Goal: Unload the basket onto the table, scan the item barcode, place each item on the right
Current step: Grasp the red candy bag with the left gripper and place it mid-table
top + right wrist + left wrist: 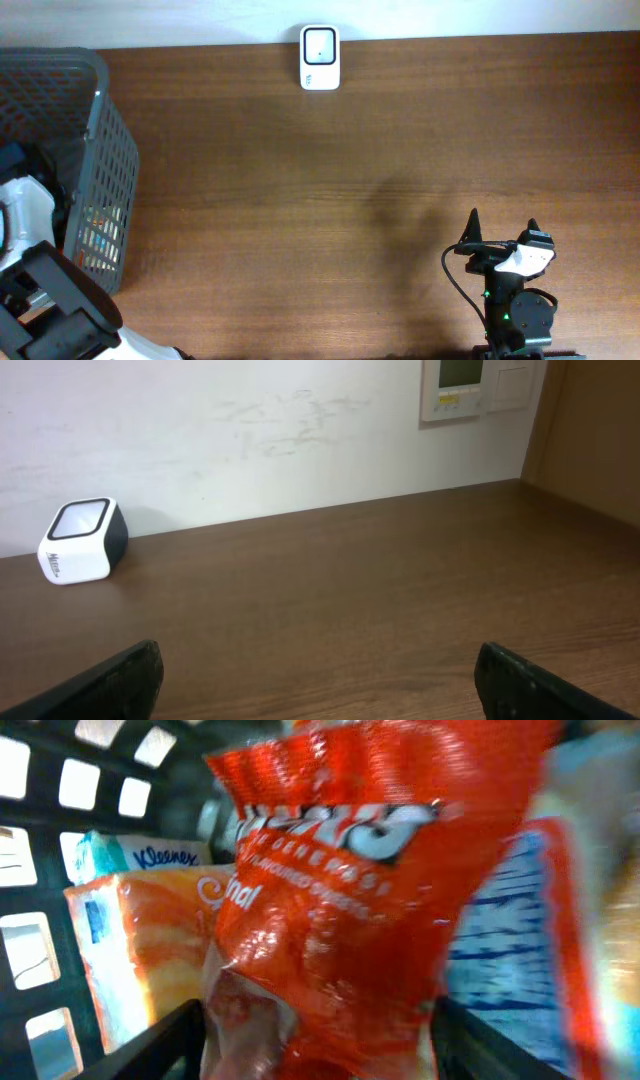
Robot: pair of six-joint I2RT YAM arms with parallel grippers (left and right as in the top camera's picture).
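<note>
Inside the basket (115, 170), a red snack bag (350, 900) sits between the left claw's (315, 1012) fingers. I cannot tell if it is gripped. The slick film may slip or snag the other packs (125, 940) beside it. The right claw (318, 655) is spread wide, holding nothing.

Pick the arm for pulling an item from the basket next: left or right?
Left. The left fingers flank the red snack bag inside the grey basket. The right fingers stand open above the table, far from the basket, facing the wall.
</note>
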